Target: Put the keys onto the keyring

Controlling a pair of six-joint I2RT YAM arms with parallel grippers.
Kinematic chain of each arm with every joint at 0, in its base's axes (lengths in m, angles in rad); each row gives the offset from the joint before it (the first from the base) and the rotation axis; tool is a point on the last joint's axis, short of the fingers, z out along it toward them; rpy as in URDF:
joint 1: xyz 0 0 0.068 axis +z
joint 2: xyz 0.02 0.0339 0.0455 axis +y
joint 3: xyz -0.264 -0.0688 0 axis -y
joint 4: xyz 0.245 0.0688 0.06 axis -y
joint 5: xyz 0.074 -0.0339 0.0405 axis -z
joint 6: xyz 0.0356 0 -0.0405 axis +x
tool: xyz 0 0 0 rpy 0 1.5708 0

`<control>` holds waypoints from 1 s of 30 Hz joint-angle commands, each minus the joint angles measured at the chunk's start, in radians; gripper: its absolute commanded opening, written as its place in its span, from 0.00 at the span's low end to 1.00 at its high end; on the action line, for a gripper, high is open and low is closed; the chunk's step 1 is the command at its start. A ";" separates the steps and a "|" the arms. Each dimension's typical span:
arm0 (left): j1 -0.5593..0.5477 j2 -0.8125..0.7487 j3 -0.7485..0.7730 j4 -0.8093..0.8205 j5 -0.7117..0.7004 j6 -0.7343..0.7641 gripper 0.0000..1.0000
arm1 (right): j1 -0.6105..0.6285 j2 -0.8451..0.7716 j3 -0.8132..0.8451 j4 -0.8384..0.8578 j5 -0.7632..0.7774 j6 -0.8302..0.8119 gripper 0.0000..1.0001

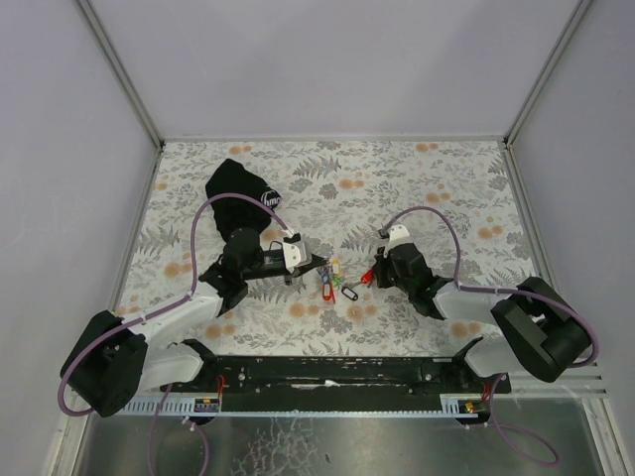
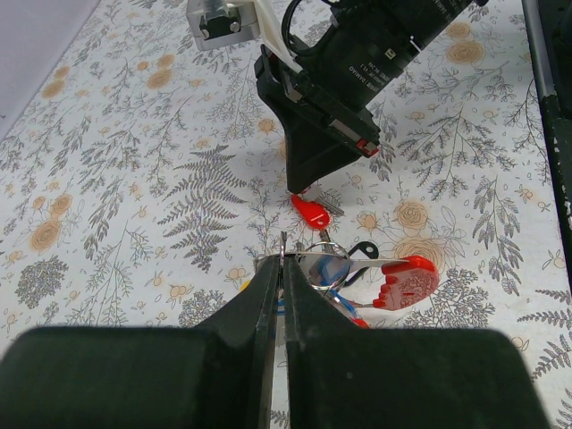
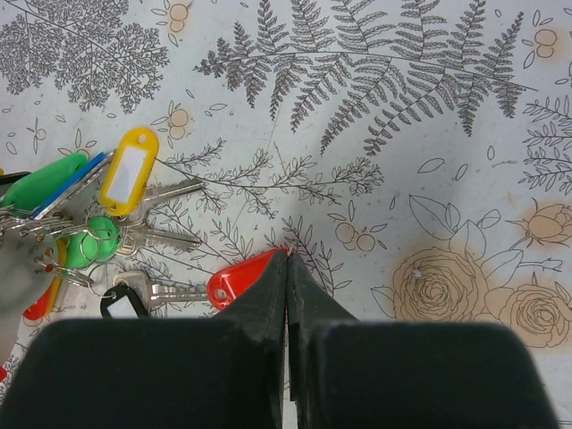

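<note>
Left gripper [image 2: 280,264] is pinched shut on the thin keyring [image 2: 282,243], right gripper [image 3: 286,256] on a key's red tag [image 3: 234,284] (judged light, slick, best taken there)

The keys [image 3: 174,239] have bright bare-metal blades, the keyring [image 2: 320,264] is thin polished metal, and tags such as the yellow tag [image 3: 130,170] and the red tag [image 3: 234,281] are smooth, glossy plastic. The desk [image 3: 402,134] has a matt covering printed with ferns and flowers, and the pouch [image 1: 236,193] is dull black cloth. The jaws of the left gripper [image 2: 281,268] and the right gripper [image 3: 288,264] look like matt black plastic.
</note>
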 commanded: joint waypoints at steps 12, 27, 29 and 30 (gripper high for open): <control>0.008 -0.018 -0.007 0.103 -0.004 -0.014 0.00 | -0.007 -0.050 0.018 -0.035 0.046 0.027 0.27; 0.006 -0.015 -0.006 0.102 -0.007 -0.015 0.00 | -0.006 0.049 0.490 -0.794 0.036 0.041 0.47; 0.007 -0.015 -0.006 0.100 -0.008 -0.015 0.00 | -0.002 0.088 0.525 -0.832 0.040 0.037 0.46; 0.007 -0.014 -0.006 0.100 -0.010 -0.014 0.00 | 0.002 0.108 0.540 -0.850 0.047 0.036 0.46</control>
